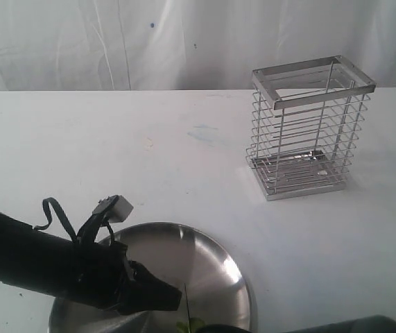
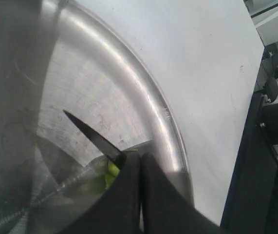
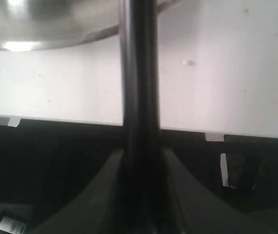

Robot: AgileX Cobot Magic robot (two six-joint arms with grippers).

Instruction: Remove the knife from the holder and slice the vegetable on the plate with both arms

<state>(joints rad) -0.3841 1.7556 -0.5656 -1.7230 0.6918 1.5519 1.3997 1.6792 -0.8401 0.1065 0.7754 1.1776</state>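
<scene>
i see the dark knife (image 2: pixel 92 136) blade over green vegetable (image 2: pixel 112 169) pieces on the steel plate (image 2: pixel 80 83); wire holder (image 1: pixel 308 132) upright, well apart.

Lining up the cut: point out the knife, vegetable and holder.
knife (image 2: pixel 92 136): left wrist view, middle of blade.
vegetable (image 2: pixel 112 169): left wrist view, green piece beside blade.
holder (image 1: pixel 322 94): exterior view, front rim bar.

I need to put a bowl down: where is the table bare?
Bare: the wide stretch left of the holder, behind the plate, and the strip between them. Crowded: the plate, with the left gripper, knife and vegetable over it.
</scene>
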